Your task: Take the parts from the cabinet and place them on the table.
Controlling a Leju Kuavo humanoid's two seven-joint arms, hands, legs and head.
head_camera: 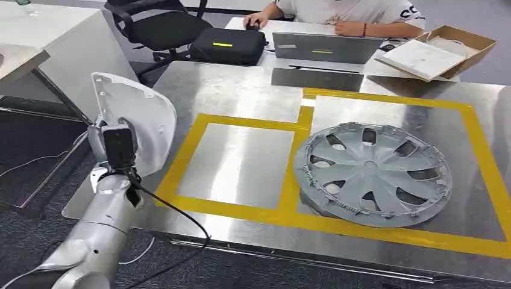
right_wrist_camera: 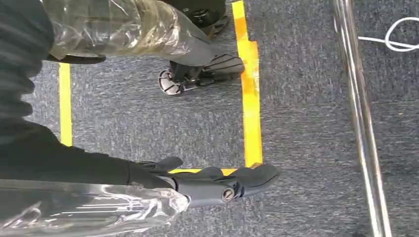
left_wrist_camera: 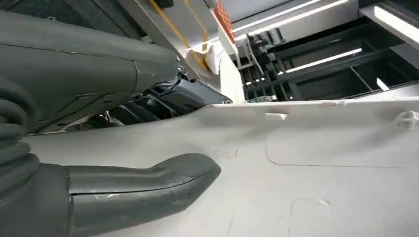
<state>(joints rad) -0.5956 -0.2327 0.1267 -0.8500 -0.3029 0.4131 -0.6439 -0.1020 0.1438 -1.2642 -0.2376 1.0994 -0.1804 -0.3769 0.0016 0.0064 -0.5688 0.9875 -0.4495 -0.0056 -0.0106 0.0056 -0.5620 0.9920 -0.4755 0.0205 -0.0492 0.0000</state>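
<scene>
The left hand (left_wrist_camera: 99, 163) grips the white panel (head_camera: 141, 117) at its near edge; it appears light, rigid and smooth, so it may slip.

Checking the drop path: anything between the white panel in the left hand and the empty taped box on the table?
Nothing visible. The left hand holds the white curved plastic panel over the steel table's left edge; the adjacent yellow-taped rectangle is bare. The grey plastic hubcap sits in the next rectangle.
</scene>
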